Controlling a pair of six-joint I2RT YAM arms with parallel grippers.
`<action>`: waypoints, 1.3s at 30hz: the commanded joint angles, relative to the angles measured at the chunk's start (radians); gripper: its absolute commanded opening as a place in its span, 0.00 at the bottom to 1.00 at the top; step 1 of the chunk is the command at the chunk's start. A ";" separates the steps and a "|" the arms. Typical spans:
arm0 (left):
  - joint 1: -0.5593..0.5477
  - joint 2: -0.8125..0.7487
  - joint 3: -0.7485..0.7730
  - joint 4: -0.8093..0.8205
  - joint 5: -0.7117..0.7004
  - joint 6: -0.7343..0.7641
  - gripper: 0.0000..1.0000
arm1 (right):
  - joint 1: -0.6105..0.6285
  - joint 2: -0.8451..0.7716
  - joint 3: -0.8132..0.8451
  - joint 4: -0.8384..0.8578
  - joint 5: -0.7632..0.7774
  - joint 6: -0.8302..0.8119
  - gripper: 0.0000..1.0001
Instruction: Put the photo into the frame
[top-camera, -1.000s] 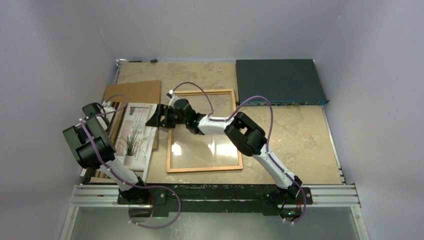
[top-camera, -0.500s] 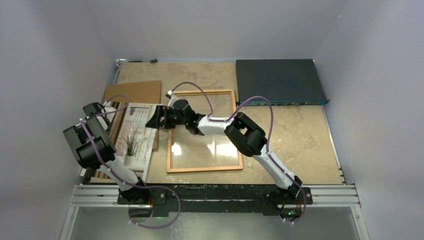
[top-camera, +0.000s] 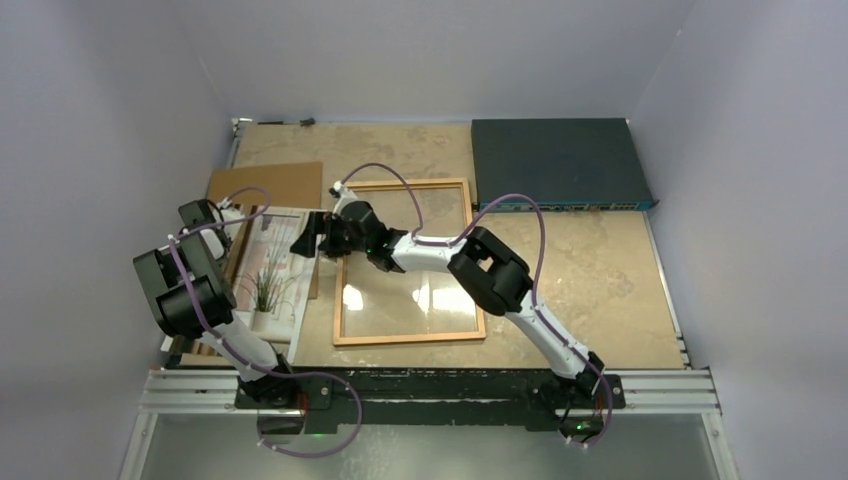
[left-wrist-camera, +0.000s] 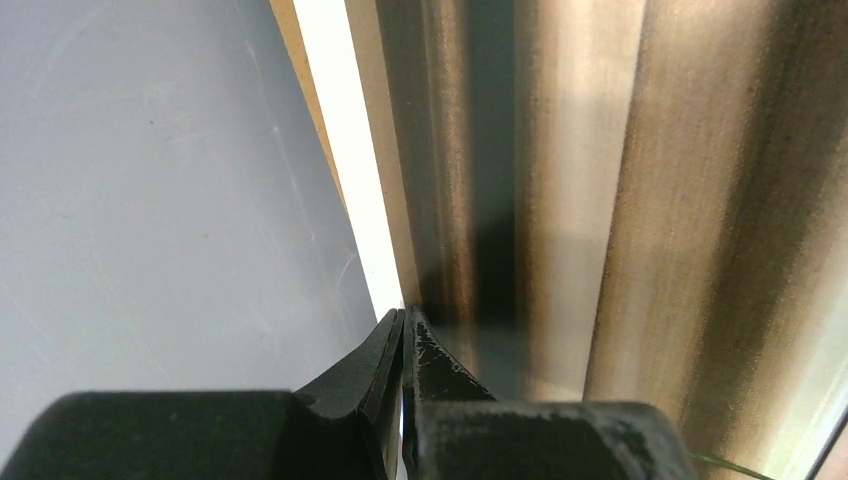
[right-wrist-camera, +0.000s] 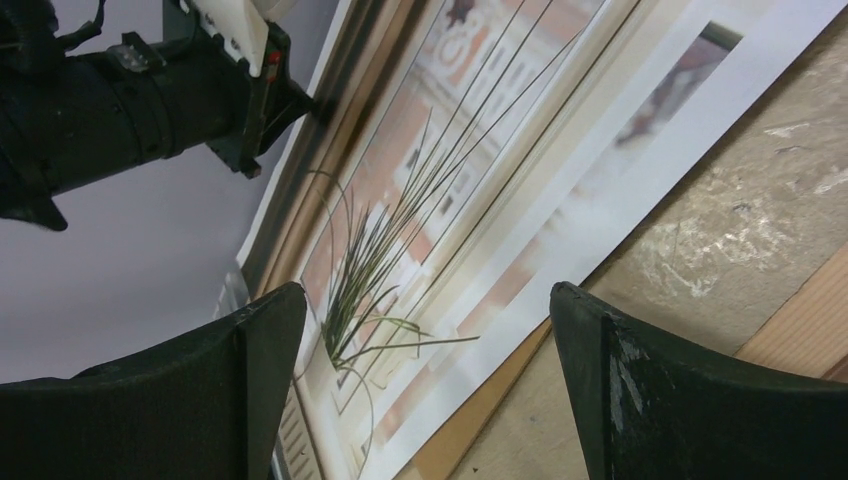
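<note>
Photo (top-camera: 272, 262) on the left side of the tabletop (top-camera: 600, 290), picture side up, with the spindly plant and curtained window plain to see. It sits outside the frame (top-camera: 410, 339), just beside the frame's left rail. That frame lies flat in the middle of the tabletop, its glass catching the overhead light.

Over to the left pincer (left-wrist-camera: 403, 325), right at the print's outer edge by the grey wall. Its own camera shows the two black fingers pressed almost together, clenched on a thin white edge of the photo. The right wrist view shows it from the other side, the black tip meeting that same edge. Whether the edge is lifted off what lies beneath, I cannot tell.

Now the right pincer (right-wrist-camera: 428, 300): spread wide, released, gripping nothing. It hangs over the side of the photo nearest the frame, and in its own camera the fingers straddle the print's white border. The right arm stretches across the frame to get there.

A plain brown board (top-camera: 275, 183) pokes out beyond the photo's far end, partly covered by the print. A dark blue flat box (top-camera: 555, 160) sits in the far right corner of the tabletop, close by the frame's far right corner. Whether they touch, I cannot say.
</note>
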 joint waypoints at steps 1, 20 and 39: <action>-0.018 0.040 -0.048 -0.124 0.132 -0.016 0.00 | 0.009 -0.017 0.053 -0.054 0.114 -0.054 0.94; -0.019 0.049 -0.060 -0.121 0.129 0.010 0.00 | 0.018 0.066 0.259 -0.340 0.352 -0.066 0.94; -0.019 0.036 -0.054 -0.127 0.145 0.013 0.00 | 0.053 0.257 0.596 -0.650 0.498 -0.054 0.97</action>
